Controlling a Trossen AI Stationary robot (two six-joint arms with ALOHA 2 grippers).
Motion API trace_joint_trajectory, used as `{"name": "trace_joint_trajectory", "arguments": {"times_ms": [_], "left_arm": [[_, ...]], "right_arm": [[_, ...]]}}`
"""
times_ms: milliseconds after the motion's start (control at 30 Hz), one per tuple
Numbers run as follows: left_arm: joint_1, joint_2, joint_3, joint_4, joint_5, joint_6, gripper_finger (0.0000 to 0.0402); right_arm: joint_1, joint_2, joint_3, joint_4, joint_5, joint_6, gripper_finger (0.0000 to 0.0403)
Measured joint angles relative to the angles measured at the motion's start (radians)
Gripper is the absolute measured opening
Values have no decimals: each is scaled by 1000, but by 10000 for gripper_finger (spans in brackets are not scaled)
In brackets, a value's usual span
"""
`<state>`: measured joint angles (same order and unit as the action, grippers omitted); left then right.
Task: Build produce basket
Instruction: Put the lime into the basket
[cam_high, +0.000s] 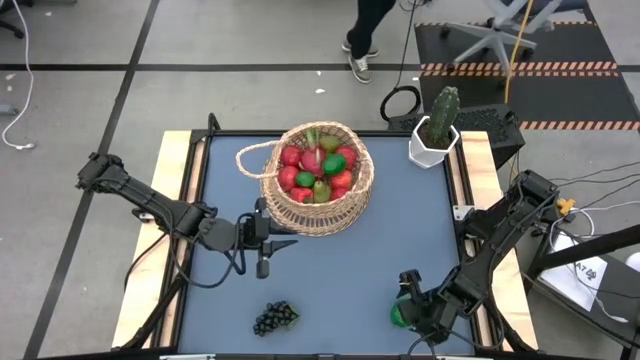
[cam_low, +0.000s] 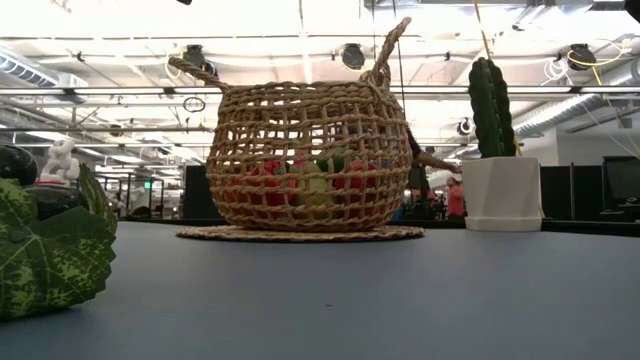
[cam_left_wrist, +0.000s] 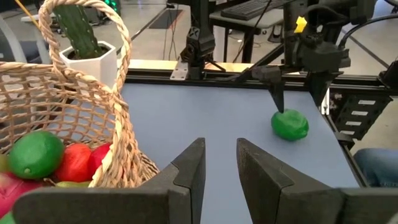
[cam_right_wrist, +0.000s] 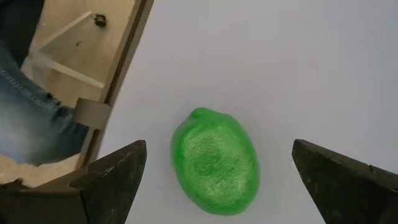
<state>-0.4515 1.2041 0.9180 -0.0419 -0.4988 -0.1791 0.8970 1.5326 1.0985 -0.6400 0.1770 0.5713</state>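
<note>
The basket (cam_high: 318, 178), round tan wicker with a loop handle, stands at the table's middle and shows in the low view (cam_low: 305, 160). Red and green produce (cam_high: 318, 170) fills it. My left gripper (cam_high: 280, 236) hovers at its near left side, fingers (cam_left_wrist: 221, 155) a narrow gap apart with nothing between them. A green lime (cam_right_wrist: 214, 162) lies on the table near the right front corner (cam_high: 399, 314). My right gripper (cam_right_wrist: 219, 149) hangs above it, wide open, one finger on either side and clear of it. A dark grape bunch (cam_high: 275, 318) lies near the front edge.
A white pot with a cactus (cam_high: 436, 135) stands at the table's far right corner. In the low view the grape bunch's green leaf (cam_low: 50, 255) fills the near left. Bare blue tabletop (cam_high: 400, 230) lies between the basket and the lime. A person's legs (cam_high: 365, 40) show beyond the far edge.
</note>
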Motion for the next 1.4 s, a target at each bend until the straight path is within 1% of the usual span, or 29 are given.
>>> {"name": "trace_joint_trajectory", "arguments": {"times_ms": [200, 533, 633, 800, 1000, 1267, 1400], "left_arm": [[0, 0, 0, 0, 0, 0, 93], [0, 0, 0, 0, 0, 0, 93], [0, 0, 0, 0, 0, 0, 93], [0, 0, 0, -1, 0, 0, 93], [0, 0, 0, -1, 0, 3, 93], [0, 0, 0, -1, 0, 16, 93], [0, 0, 0, -1, 0, 16, 93]], "right_arm": [[0, 0, -13, 15, 10, -2, 400], [0, 0, -183, 210, -26, 13, 400], [0, 0, -235, 281, -52, 4, 400], [0, 0, -292, 337, -67, -18, 399], [0, 0, -299, 349, -71, -61, 375], [0, 0, -299, 389, -70, -68, 325], [0, 0, -299, 389, -70, -68, 314]]}}
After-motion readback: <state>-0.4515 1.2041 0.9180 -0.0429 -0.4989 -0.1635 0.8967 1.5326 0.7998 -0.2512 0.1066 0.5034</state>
